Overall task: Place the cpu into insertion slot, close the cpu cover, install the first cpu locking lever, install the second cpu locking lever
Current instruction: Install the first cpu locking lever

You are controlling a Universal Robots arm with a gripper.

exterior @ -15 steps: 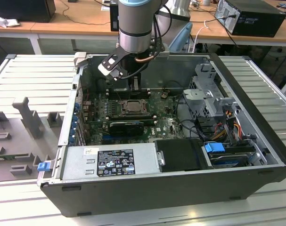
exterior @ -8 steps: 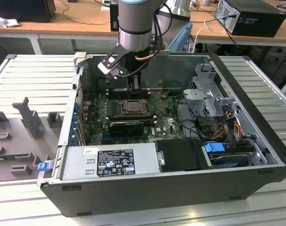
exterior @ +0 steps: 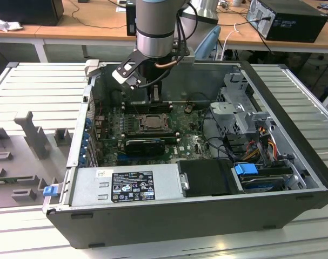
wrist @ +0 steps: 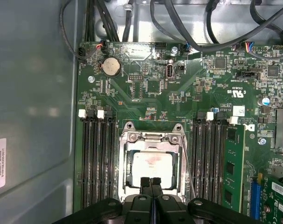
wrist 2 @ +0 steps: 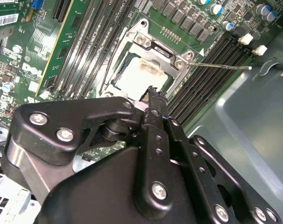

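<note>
On slatted bench [exterior: 39,81], case [exterior: 207,216]; pincer [wrist: 151,180] probably closed.

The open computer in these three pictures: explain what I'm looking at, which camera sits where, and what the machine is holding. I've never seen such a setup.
The grey column in the exterior view is a robot arm. That camera stands off the arm and takes in the whole scene. The arm reaches down into an open computer case that lies on a ribbed grey table.

The two wrist views come from cameras riding on the arm. They look past its black gripper at the green circuit board.

On the board, the cpu, a pale square chip, sits in the insertion slot. The cpu cover, a silver frame, appears to lie down over it. The gripper's fingers are pressed together at the cover's edge and seem to hold nothing. A thin metal lever sticks out beside the slot.
</note>
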